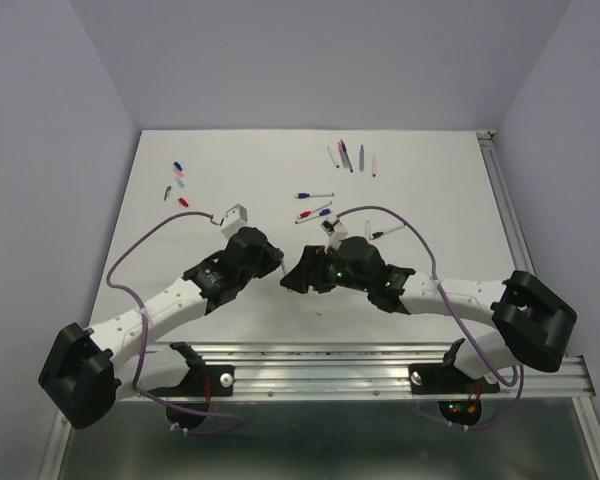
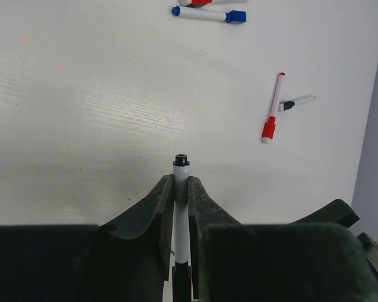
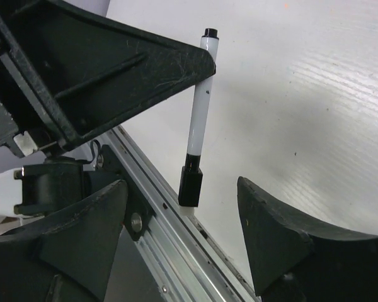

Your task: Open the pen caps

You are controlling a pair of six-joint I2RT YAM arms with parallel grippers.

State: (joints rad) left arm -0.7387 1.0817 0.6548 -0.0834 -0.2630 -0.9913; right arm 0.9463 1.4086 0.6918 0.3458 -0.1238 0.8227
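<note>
My left gripper [image 2: 181, 182] is shut on a slim white pen [image 2: 181, 217] and holds it above the table. The pen's black cap [image 3: 190, 185] is on its lower end. In the right wrist view that cap hangs between my right gripper's [image 3: 183, 185] wide-open fingers [image 3: 264, 220], touching neither. In the top view the two grippers meet at the table's near middle, left [image 1: 278, 262] and right [image 1: 298, 272]. Capped pens lie on the table: a blue-capped one [image 2: 208, 14], a red-capped one [image 2: 273, 110] and a black-capped one [image 2: 296, 102].
Several loose caps [image 1: 178, 182] lie at the far left of the white table [image 1: 240, 160]. Several pens [image 1: 352, 155] lie at the far right. An aluminium rail [image 3: 170, 239] runs along the near edge below the held pen.
</note>
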